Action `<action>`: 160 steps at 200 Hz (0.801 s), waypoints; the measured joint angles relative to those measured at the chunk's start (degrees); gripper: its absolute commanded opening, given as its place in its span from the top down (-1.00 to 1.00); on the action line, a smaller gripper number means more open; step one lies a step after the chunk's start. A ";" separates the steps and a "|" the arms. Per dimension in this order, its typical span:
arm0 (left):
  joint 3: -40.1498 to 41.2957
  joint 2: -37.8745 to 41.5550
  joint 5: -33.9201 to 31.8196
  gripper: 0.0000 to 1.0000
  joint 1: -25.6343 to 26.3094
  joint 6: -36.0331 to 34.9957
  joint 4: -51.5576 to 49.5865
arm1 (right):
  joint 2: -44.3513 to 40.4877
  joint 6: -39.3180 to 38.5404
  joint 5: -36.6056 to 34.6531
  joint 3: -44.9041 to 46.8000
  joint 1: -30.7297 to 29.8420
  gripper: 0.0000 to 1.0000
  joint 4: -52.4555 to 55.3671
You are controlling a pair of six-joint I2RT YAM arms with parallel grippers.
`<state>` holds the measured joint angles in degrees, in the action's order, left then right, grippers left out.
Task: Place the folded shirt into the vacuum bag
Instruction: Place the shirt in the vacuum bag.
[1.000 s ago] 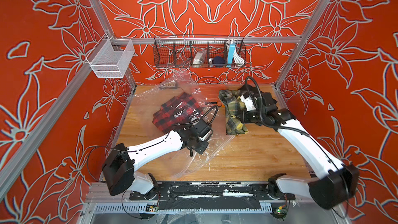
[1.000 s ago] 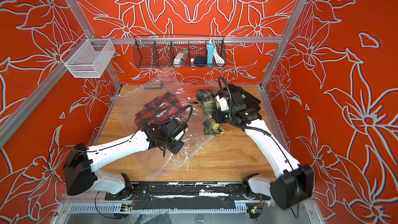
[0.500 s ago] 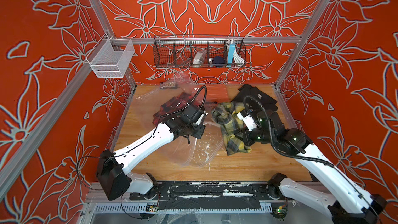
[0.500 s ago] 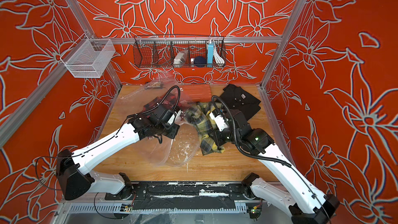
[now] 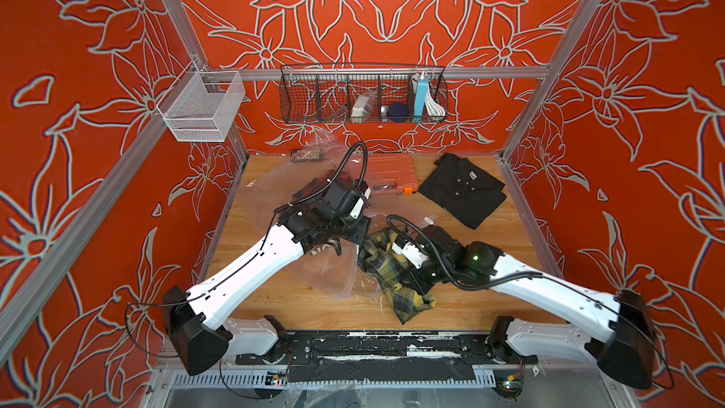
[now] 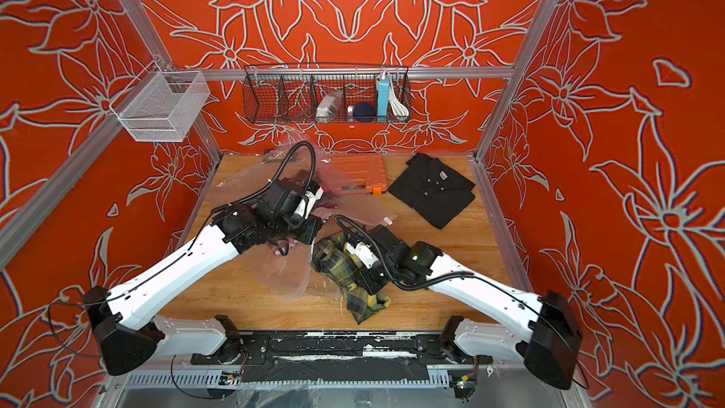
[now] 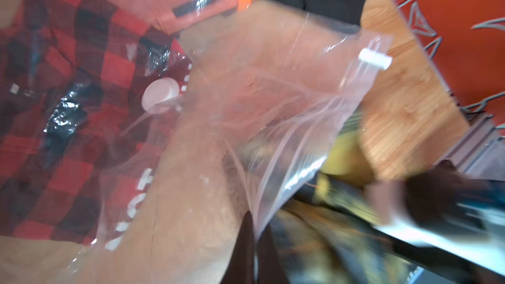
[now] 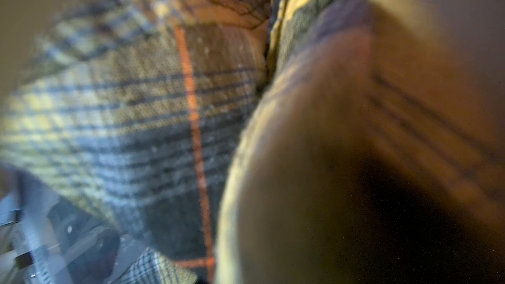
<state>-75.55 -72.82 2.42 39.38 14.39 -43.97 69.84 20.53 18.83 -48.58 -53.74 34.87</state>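
Plaid shirt (image 5: 408,300) in right pincer (image 5: 392,243)

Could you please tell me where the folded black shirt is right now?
In both top views the black shirt lies at the far right corner of the table, just right of the orange case.

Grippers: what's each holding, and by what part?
The left gripper is shut on the bag, pinching its zip edge. The right gripper is shut on the yellow shirt at a bunched fold; which part is hidden.
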 measured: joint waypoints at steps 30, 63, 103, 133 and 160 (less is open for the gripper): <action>-1.81 2.36 1.92 1.00 -0.02 0.11 -0.04 | 6.03 0.57 -0.37 0.11 0.00 1.00 -3.13; -1.86 3.56 4.98 1.00 -0.02 0.87 0.72 | 9.29 1.03 -0.31 -3.17 -0.04 1.00 -2.97; -1.42 3.56 6.78 1.00 -0.50 1.95 2.95 | 11.04 0.13 0.17 -13.20 0.07 1.00 -3.32; -0.61 3.67 7.76 1.00 -0.63 2.58 4.17 | 13.40 -0.20 2.64 -16.61 0.42 1.00 -8.70; 0.02 3.69 7.69 1.00 -1.07 3.50 4.17 | 19.15 -0.94 3.61 -15.98 1.03 1.00 -15.93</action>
<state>-75.53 -69.12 10.11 38.30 17.89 -39.79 88.99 19.59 22.44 -64.55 -52.71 18.94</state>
